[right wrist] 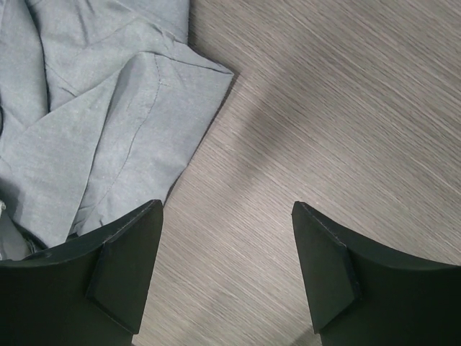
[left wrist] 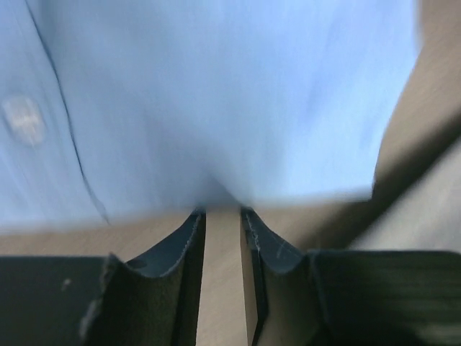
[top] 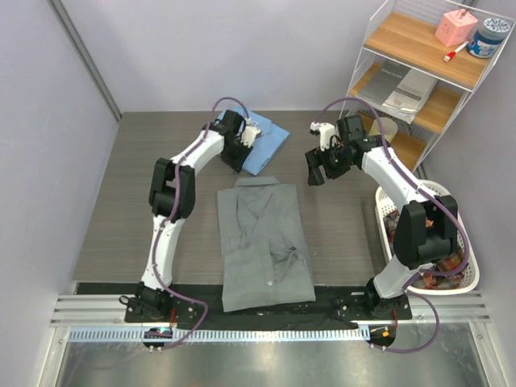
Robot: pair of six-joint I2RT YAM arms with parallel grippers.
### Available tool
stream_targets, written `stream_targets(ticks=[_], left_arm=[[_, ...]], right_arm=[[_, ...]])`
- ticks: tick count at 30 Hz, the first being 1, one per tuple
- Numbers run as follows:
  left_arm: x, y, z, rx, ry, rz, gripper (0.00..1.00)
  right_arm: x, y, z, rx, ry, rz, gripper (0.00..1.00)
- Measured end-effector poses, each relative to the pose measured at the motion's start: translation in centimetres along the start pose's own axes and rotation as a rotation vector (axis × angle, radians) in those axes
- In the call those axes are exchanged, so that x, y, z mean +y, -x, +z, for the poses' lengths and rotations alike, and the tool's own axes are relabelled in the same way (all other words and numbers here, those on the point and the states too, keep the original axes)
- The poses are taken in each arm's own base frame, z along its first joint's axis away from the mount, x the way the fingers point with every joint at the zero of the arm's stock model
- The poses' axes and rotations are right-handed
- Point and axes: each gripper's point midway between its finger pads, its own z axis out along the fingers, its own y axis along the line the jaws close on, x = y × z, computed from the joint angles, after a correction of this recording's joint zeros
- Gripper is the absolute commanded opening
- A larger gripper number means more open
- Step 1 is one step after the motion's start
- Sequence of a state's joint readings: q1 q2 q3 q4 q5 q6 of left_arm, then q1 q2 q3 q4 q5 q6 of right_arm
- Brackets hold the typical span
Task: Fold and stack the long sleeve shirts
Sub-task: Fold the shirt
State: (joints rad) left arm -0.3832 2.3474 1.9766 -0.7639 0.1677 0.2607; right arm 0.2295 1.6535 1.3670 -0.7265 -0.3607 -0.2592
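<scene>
A: Grey shirt (top: 262, 242), where?
B: Flat on desk (top: 137, 201), centre. Folded into a long narrow panel, collar toward far side, hem toward arm bases. Wrinkled at lower right.
A: Blue shirt (top: 270, 141)?
B: Far side of desk, just past the grey collar. Folded small, lying at an angle. Very close to grey; cannot tell whether touching.
A: Left gripper (left wrist: 223, 210)?
B: Down at the near-left part of blue shirt. Jaws almost together, with only a narrow slit and desk visible through it. Cloth edge right at the tips. Blurred wrist view, so cannot tell whether pinched on cloth or just meeting it.
A: Anything else in that view?
B: Pale button (left wrist: 21, 119) at left on the blue cloth, beside a seam line. Blurred too.
A: Right gripper (right wrist: 227, 209)?
B: Jaws wide apart, nothing between them. Hovers over bare desk just right of the grey collar end. Corner of grey cloth at upper left of wrist view, beside the left jaw, not between the jaws.
A: Rest of scene?
B: White basket (top: 474, 270) at right edge of desk, beside right arm, with clothes inside. Wire shelf (top: 419, 40) at far right, wooden boards, small items on top.
</scene>
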Motion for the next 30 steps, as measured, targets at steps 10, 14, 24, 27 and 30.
stream_targets(ticks=[10, 14, 24, 27, 30], left_arm=[[-4.4, 9.5, 4.5, -0.164, -0.008, 0.088, 0.35], [-6.4, 10.3, 4.8, -0.191, -0.03, 0.096, 0.47], [-5.5, 5.2, -7.7, -0.138, -0.167, 0.02, 0.58], [-6.9, 0.9, -13.2, -0.113, -0.209, 0.027, 0.59], [-8.8, -3.5, -14.5, -0.048, -0.25, 0.02, 0.62]], right_arm=[[-0.9, -0.1, -0.2, -0.003, -0.016, 0.019, 0.78], [-0.8, -0.1, -0.2, -0.006, -0.013, 0.02, 0.77], [1.8, 0.2, 1.3, 0.001, 0.077, 0.018, 0.71], [3.3, -0.2, 2.3, 0.026, 0.127, 0.036, 0.71], [4.8, -1.1, 3.1, 0.059, 0.176, 0.059, 0.72]])
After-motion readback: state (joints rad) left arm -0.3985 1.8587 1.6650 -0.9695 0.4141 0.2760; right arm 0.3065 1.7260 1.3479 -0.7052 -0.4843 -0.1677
